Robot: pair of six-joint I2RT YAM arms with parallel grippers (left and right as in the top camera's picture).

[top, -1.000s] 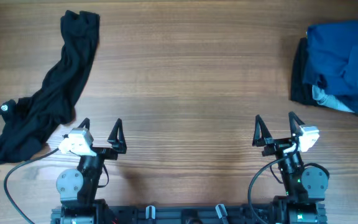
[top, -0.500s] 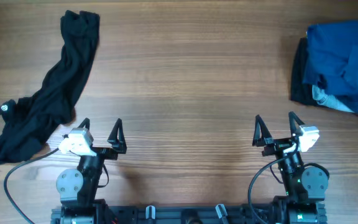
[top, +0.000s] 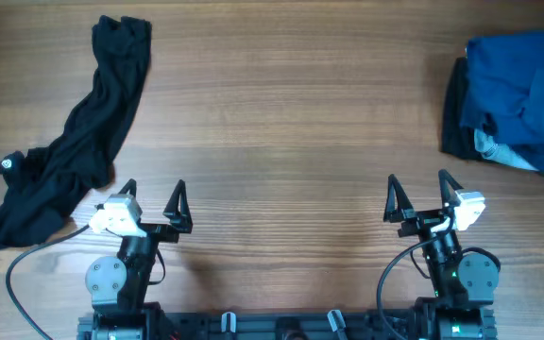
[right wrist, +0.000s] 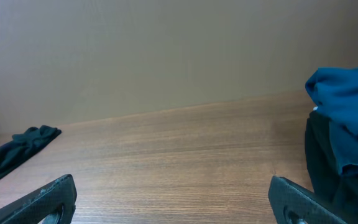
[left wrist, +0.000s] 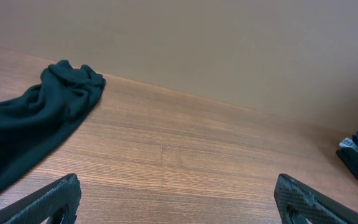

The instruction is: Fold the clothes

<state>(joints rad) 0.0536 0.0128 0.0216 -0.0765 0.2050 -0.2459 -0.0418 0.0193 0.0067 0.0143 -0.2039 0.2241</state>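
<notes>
Overhead, left fingers (top: 177, 203): spread wide, gripping nothing; black garment (top: 74, 151) crumpled, running from just outside the outer finger to far ahead on the left.
Overhead, right fingers (top: 394, 200): spread wide, gripping nothing; blue pile (top: 522, 94) well ahead to the right, lying over a dark layer.
Overhead, tabletop (top: 281, 123): wood grain, carrying both garments.
Left wrist: black garment ahead-left of the fingers; sliver of blue pile far right; beige wall (left wrist: 229, 50) behind, unseen from overhead.
Right wrist: blue pile near, ahead-right; black garment's end far left.

A long black garment (top: 69, 156) lies crumpled along the table's (top: 281, 123) left side; a rumpled blue-and-black clothes pile (top: 518, 104) sits at its right edge.
</notes>
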